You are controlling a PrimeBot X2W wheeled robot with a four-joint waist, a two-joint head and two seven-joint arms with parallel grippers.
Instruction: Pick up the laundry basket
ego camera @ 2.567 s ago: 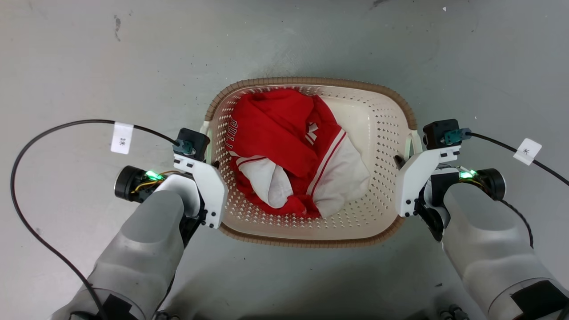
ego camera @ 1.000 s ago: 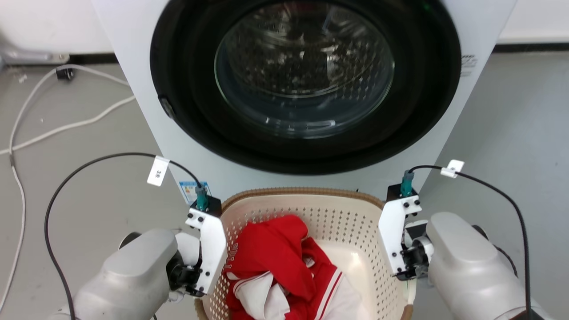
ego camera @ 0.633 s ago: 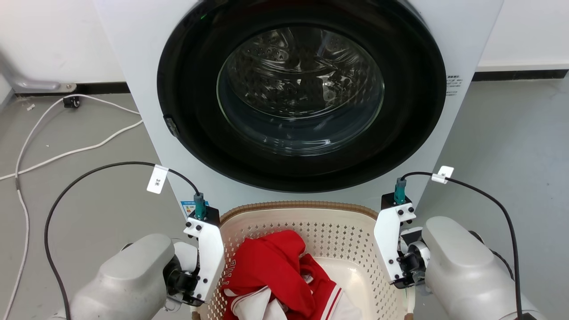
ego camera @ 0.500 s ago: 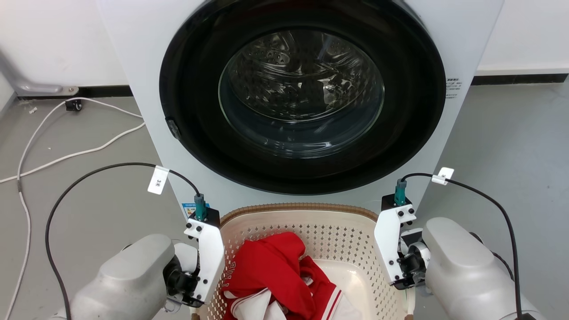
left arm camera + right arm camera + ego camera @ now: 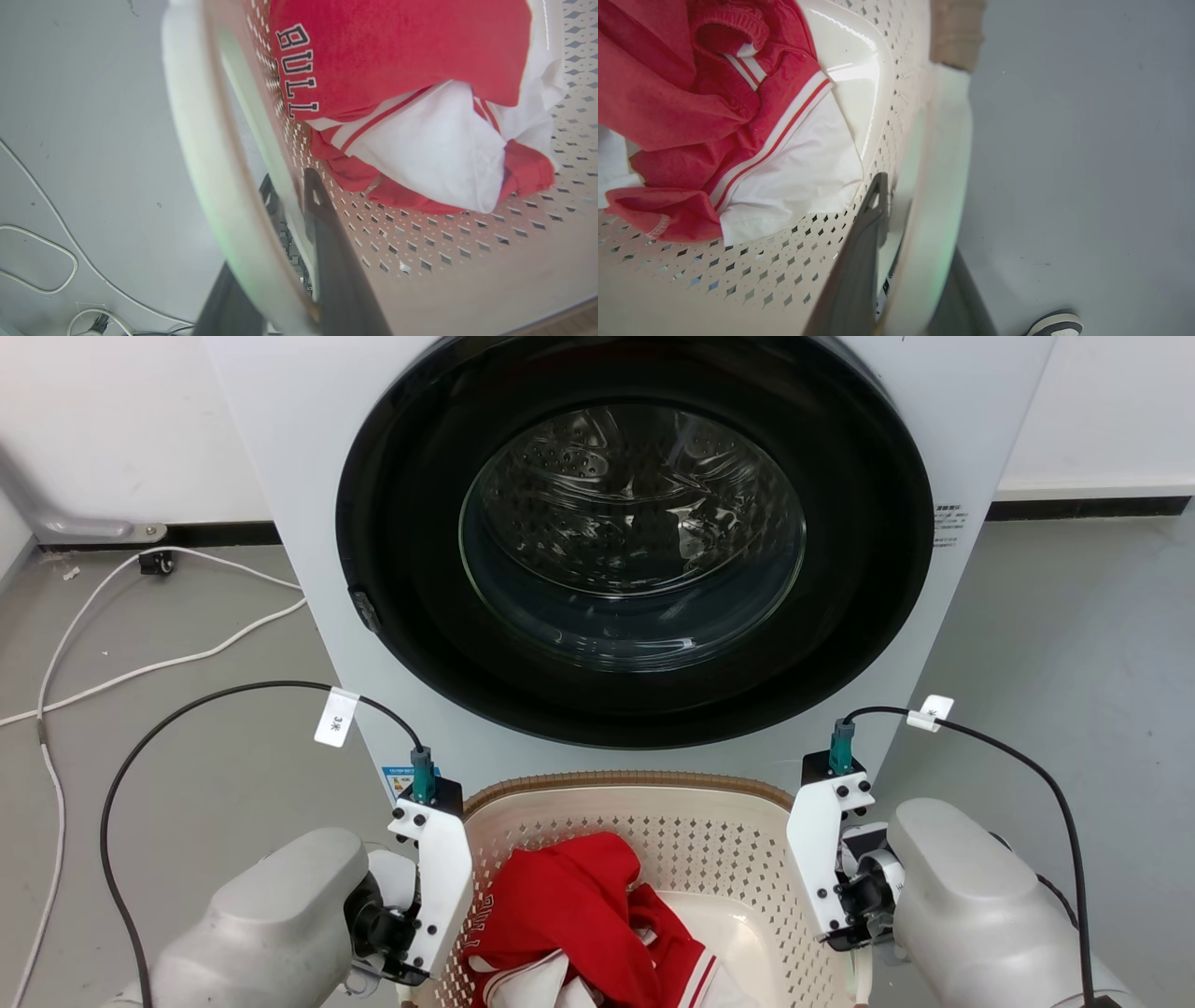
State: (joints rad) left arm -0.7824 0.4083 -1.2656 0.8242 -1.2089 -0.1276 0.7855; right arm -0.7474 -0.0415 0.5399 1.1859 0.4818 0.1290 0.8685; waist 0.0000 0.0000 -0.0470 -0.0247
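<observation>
In front of the washer (image 5: 289, 569), just below its round door, you have the laundry basket (image 5: 635, 780) between the two arms, with its far rim close to the washer's front panel.

- Left gripper (image 5: 288, 196): closed down on the left handle (image 5: 205, 154). One finger is inside the perforated wall, the other outside, and the handle is pinched between them.
- Right gripper (image 5: 908, 210): same pinch on the right handle (image 5: 945, 177). No slack visible on either side.
- Red-and-white garment (image 5: 569, 915): bunched in the basket, on the left side.

Step, as I read it: grasp done, lift in hand. The wrist views show floor beyond the handles, so the basket is off the ground. You can confirm that, since both grippers have risen with the handles.

The next move calls for raising both arms level and at the same rate. Get clearance from the washer's door before any turn.

Risk: the thin handles may flex or slip out if one side leads.
</observation>
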